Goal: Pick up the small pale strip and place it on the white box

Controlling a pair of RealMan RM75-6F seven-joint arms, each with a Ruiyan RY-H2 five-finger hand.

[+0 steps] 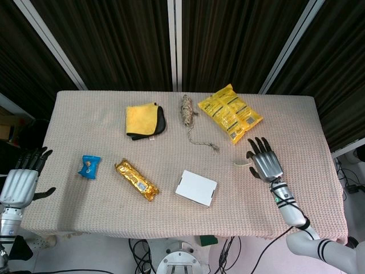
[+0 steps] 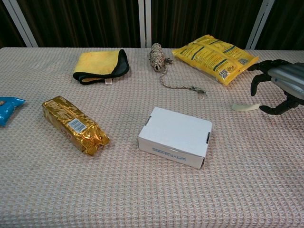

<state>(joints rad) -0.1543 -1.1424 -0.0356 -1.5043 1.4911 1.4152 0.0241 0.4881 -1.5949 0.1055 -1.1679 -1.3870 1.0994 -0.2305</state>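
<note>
Strip (image 2: pixel 245 107) lies flat on the desk (image 1: pixel 319 137), not yet lifted, well right of the white box (image 2: pixel 176 136), whose top is bare. The right hand (image 2: pixel 279 84) hovers just beside it, fingers spread, holding nothing. Grasp, carry and placement all remain, I'd judge.

A rough woven cloth covers the worktop (image 2: pixel 266 190). The white box (image 2: pixel 175 137) looks like matt cardboard, the gold packet (image 2: pixel 73 124) like glossy crinkled foil, and the yellow cloth (image 2: pixel 99 64) like soft fabric.
</note>
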